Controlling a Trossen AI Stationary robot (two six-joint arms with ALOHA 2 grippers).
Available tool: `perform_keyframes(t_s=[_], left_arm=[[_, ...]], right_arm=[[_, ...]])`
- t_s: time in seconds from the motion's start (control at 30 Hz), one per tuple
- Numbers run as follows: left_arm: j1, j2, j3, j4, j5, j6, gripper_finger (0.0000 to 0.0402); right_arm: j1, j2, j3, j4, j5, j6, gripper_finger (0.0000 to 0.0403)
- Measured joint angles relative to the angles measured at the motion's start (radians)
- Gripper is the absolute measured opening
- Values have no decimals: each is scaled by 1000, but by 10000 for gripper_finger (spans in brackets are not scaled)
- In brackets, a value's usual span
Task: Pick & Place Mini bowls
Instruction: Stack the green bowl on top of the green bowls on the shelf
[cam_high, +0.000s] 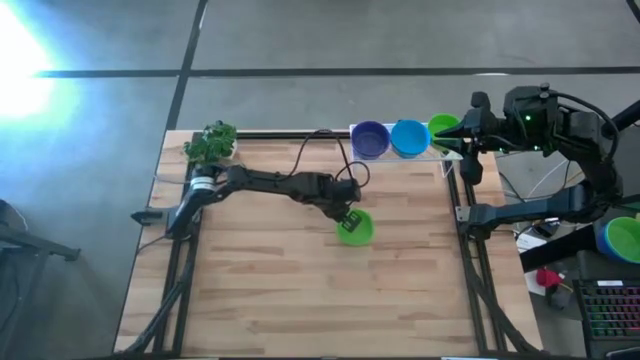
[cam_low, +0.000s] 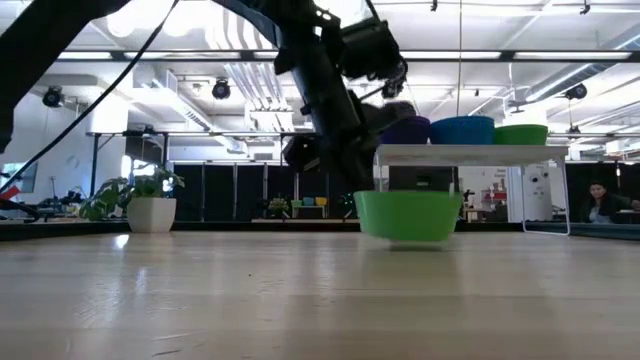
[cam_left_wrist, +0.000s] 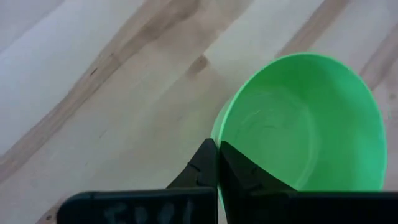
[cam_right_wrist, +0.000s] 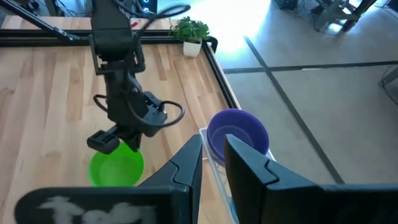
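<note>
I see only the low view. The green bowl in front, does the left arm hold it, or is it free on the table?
Observer: The left gripper is shut on the rim of the green bowl.
Operator: Where is the right arm? I cannot find it.
Observer: The right gripper is above the rack, at the table's far right corner.
Operator: Is the rack near the table edge?
Observer: Yes. It stands along the far edge, with a purple bowl, a blue bowl and another green one on it.
</note>
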Motion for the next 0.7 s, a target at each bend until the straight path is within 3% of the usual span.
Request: perform_keyframes(t_s=[0.3, 0.7], left_arm=[[0, 11, 0, -4, 10, 39, 7], [5, -5, 0, -16, 9, 62, 71]], right_arm=[[0, 0, 0, 0, 0, 0, 66], [0, 1, 0, -8, 0, 45, 66]])
